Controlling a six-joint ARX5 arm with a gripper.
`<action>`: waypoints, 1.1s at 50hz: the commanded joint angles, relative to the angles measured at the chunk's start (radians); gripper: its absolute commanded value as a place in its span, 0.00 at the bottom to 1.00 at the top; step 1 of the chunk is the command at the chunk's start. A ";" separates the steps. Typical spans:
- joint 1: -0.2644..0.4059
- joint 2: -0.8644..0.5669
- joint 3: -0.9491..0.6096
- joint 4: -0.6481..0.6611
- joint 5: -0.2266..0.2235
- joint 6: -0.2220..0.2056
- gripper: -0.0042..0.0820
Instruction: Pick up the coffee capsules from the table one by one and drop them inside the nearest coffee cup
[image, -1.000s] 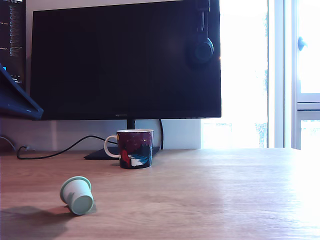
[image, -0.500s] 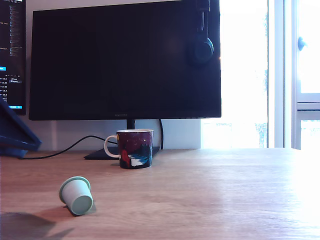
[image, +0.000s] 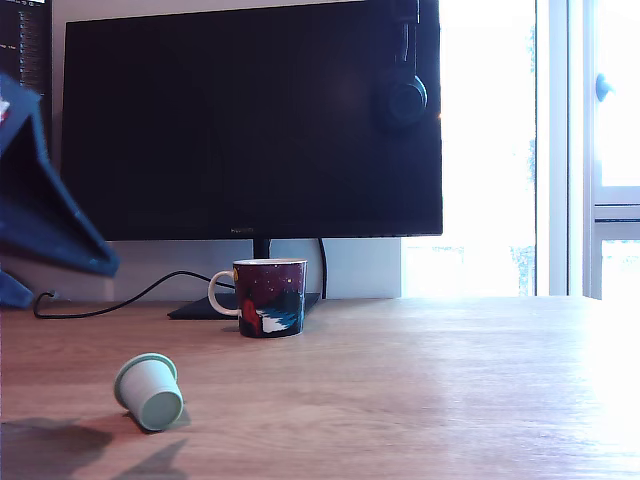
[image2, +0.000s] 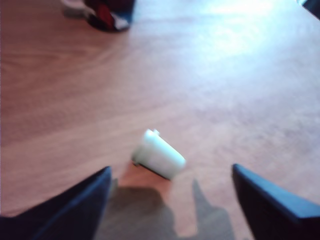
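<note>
The gripper (image2: 170, 200) is spread wide and empty above the tabletop (image2: 240, 90). A mint coffee capsule (image2: 159, 156) lies tipped just ahead between its fingers, untouched. The maroon mug (image2: 107, 12) stands well beyond, with bare wood between.

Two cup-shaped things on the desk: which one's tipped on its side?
The mint green capsule, lying on its side in front of the open gripper. The maroon mug stands upright farther back.

A large black flat-panel monitor (image: 250, 120) with a dark screen stands at the rear on a black stand base (image: 205, 308). Black over-ear headphones (image: 402, 90) hang at its upper corner on the exterior view's right. A black cable (image: 120, 300) runs from the stand toward the exterior view's left. A bright window with a white frame (image: 575, 150) occupies the exterior view's right.
</note>
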 joint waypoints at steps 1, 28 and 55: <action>-0.003 -0.002 -0.024 0.029 -0.010 -0.008 0.93; -0.056 0.126 -0.043 0.236 -0.105 -0.051 0.93; -0.087 0.510 -0.042 0.539 -0.147 -0.168 0.93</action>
